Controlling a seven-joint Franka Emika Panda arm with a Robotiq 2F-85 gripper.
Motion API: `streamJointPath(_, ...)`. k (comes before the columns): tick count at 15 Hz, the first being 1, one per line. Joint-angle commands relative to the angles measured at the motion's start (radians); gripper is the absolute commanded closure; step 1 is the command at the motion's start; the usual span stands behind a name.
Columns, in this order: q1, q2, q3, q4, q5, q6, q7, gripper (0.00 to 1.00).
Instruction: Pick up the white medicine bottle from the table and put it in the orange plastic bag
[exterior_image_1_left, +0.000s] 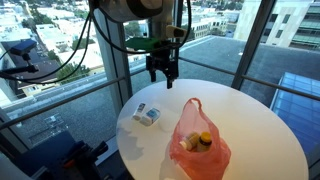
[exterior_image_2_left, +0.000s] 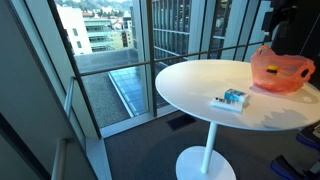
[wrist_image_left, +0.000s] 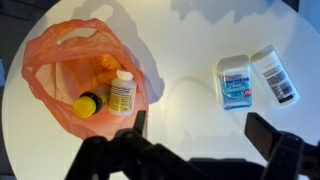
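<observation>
The white medicine bottle lies inside the orange plastic bag, label up, just beside a dark bottle with a yellow cap. The bag sits slumped open on the round white bench, and near it a flat blue-and-white pack and a white pack lie side by side. The end effector hangs above the bench with its fingers spread wide, gripping and touching nothing.
</observation>
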Motion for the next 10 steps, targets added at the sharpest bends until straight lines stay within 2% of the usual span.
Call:
streamJointPath(1,-0.002,-0.066,0.006,-0.036,0.014,-0.008,-0.023,0.00)
streamJointPath(10,-0.004,-0.044,0.007,-0.022,0.009,-0.007,-0.005,0.00)
